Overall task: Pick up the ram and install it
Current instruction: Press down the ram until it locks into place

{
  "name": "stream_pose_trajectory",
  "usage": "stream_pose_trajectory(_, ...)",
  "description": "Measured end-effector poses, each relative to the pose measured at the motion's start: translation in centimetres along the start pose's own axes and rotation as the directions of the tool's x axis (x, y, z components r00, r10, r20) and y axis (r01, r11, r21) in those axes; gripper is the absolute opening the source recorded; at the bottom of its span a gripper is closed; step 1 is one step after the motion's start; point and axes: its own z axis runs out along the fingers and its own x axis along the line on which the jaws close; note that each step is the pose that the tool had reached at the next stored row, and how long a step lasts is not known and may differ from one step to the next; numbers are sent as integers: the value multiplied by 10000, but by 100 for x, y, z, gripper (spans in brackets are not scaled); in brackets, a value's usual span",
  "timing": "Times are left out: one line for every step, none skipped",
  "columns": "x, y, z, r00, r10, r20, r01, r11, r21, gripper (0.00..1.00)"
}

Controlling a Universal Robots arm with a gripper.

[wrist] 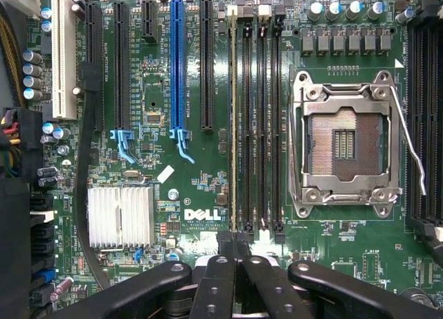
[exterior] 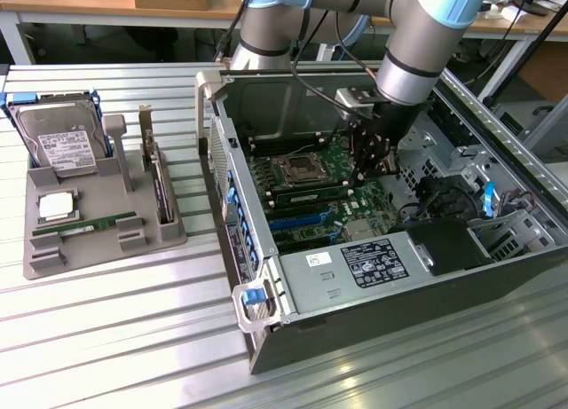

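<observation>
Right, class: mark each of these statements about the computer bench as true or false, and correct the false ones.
1. The tool is down inside the open computer case, above the green main board. True.
2. The tool's fingers are spread wide apart. False: they are shut, tips together.
3. A large cooler covers the processor socket. False: the socket is uncovered, with only its metal frame around it.
4. The hard drive sits in the grey holder outside the case. True.
5. The grey holder stands on the exterior view's right of the case. False: it stands on that view's left.
</observation>
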Motion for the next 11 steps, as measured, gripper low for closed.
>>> stream_pose_trajectory(0,0,5,10000,0,1,0,10000,0,11)
stream_pose_trajectory(-1,-1,10,10000,0,1,0,10000,0,11)
stream_pose_trajectory(-1,-1,15,10000,0,0,0,10000,0,11)
stream_pose_trajectory(-1,-1,24,10000,0,1,0,10000,0,11)
stream_pose_trajectory(-1,-2,29,10000,0,-1,0,10000,0,11)
stream_pose_trajectory(-2,-2,41,10000,0,-1,0,10000,0,11)
stream_pose_trajectory(-2,-3,45,10000,0,0,0,10000,0,11)
stream_pose_trajectory(-2,-3,48,10000,0,-1,0,10000,0,11)
stream_pose_trajectory(-2,-3,54,10000,0,-2,0,10000,0,11)
stream_pose_trajectory(-3,-3,62,10000,0,-3,0,10000,0,11)
stream_pose_trajectory(-3,-4,66,10000,0,-3,0,10000,0,11)
